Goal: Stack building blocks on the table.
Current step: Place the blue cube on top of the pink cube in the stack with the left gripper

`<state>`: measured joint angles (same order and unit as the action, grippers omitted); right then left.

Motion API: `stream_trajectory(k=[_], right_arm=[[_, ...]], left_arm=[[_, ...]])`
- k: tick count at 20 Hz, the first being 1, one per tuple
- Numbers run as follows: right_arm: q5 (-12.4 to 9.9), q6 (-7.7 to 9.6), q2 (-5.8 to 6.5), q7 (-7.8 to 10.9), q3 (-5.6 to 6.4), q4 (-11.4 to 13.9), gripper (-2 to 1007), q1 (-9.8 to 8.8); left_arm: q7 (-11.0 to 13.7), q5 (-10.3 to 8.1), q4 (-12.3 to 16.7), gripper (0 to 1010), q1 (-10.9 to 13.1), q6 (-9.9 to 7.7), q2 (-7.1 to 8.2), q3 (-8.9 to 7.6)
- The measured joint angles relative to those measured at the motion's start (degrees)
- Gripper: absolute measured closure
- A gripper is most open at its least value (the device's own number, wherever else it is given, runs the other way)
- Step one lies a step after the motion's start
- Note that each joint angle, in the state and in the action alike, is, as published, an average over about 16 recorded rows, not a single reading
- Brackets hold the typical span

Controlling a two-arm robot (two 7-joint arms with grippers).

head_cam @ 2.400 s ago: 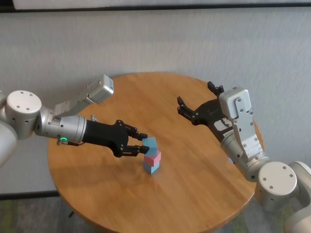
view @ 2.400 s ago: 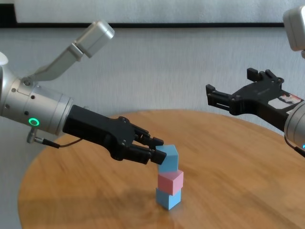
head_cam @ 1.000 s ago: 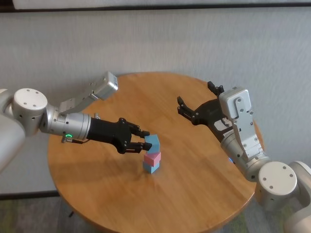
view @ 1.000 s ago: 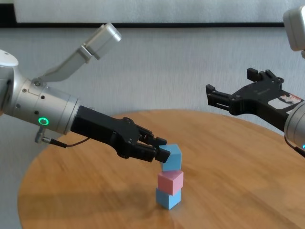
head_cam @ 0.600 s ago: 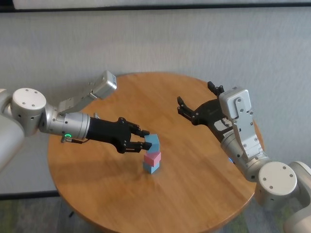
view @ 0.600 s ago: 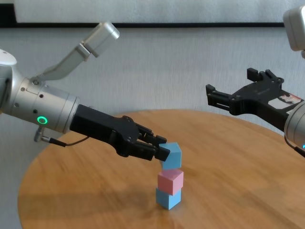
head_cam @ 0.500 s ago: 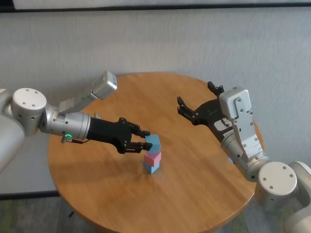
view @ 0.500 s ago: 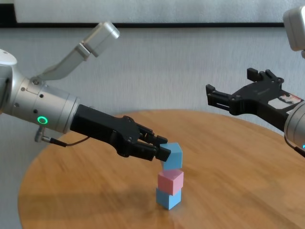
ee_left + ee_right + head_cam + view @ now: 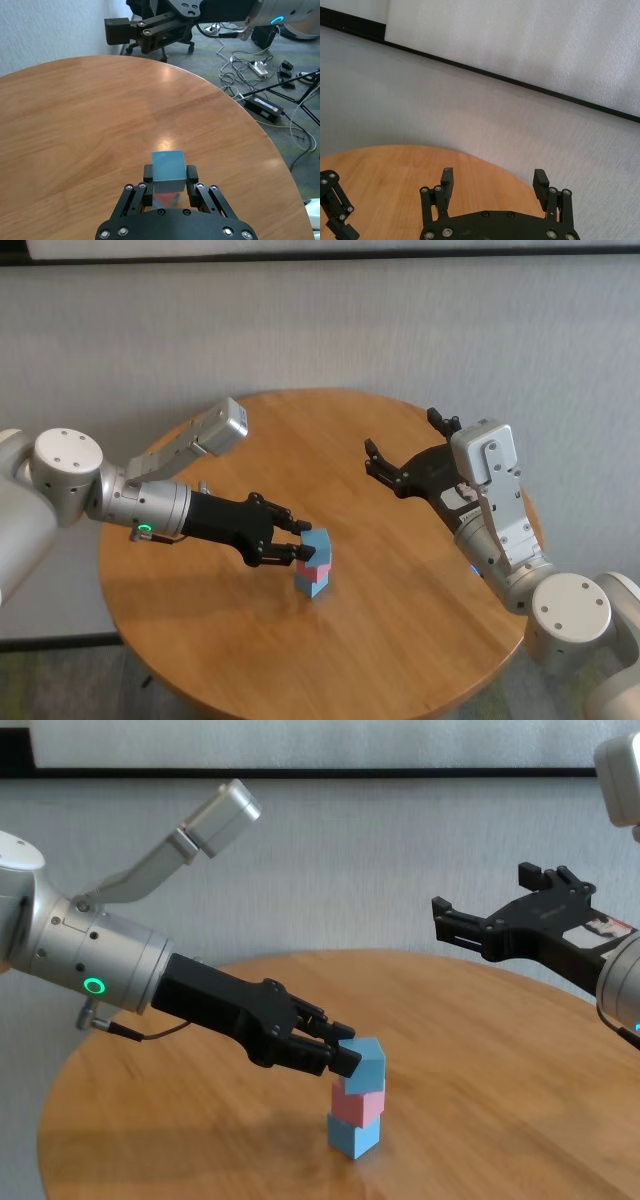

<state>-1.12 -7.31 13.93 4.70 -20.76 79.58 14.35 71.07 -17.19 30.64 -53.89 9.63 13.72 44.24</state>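
Near the middle of the round wooden table (image 9: 400,620), three small cubes form one upright column, its long axis vertical. At the bottom a light blue block (image 9: 353,1134) sits flat on the wood, turned so that a vertical edge faces the robot. On it rests the pink block (image 9: 360,1102), turned much the same way. The top light blue block (image 9: 368,1062) sits on the pink one, or nearly so; from the chest it looks a little tilted, with its upper face leaning away from the left arm, and whether it lies fully flat on the pink cube cannot be told. From the left wrist its square top face (image 9: 168,166) shows with its sides in line with the fingers, and a sliver of pink beneath it. The left gripper (image 9: 345,1054) reaches in low from the robot's left, nearly level over the tabletop, and its two black fingertips (image 9: 192,174) pinch that top blue cube from opposite sides, pressed against its faces. Well apart, the right gripper (image 9: 405,448) hangs raised above the far right part of the table, its fingers (image 9: 446,178) spread wide with nothing between them, pointing level toward the wall at the back left. Behind the table stands a pale grey wall (image 9: 330,330).
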Motion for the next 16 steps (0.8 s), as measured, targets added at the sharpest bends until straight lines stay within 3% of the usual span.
stream_trajectory(k=[16], right_arm=[[0.0,0.00,0.00,0.00,0.00,0.0,0,0.00]], left_arm=[[0.0,0.26,-0.6,577,-0.2,0.36,-0.31,0.04]])
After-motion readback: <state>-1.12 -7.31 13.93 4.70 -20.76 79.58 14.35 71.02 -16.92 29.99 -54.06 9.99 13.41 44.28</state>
